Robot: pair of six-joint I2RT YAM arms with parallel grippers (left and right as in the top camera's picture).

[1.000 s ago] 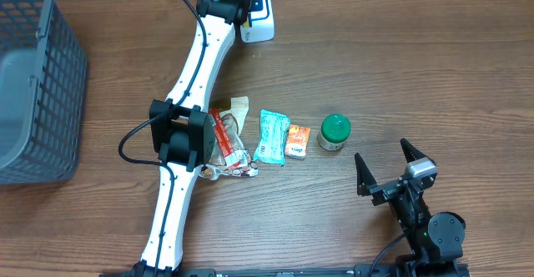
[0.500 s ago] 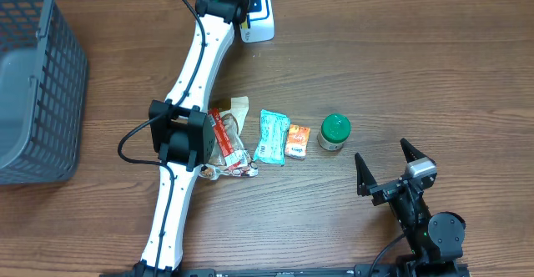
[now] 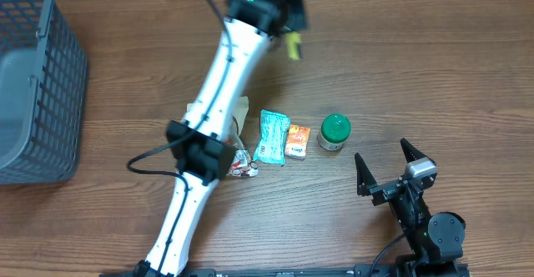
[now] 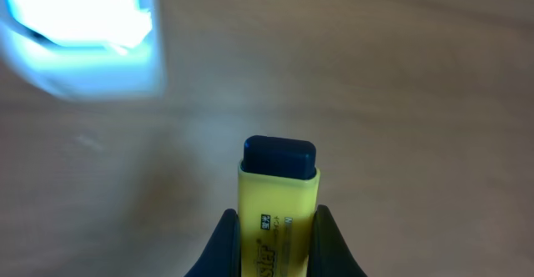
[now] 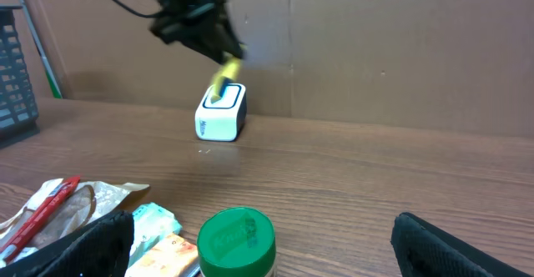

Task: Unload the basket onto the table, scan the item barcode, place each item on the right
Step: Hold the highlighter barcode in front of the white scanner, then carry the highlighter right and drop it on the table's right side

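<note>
yellow highlighter (image 4: 278, 195) clamped in left end effector (image 4: 278, 234), right end effector (image 3: 382, 152) spread wide, empty

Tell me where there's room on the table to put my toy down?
Bare wood lies between the basket and the left arm, and in the far right stretch beyond the green-lidded jar. It is crowded mid-table, where wrappers, teal packet, orange packet and jar sit in a row.

Nothing legible: the black print on the marker (image 4: 278, 198) in the left pincer (image 4: 278, 231) is blurred, and the lettering on the packets (image 3: 298, 140) is too small.
</note>
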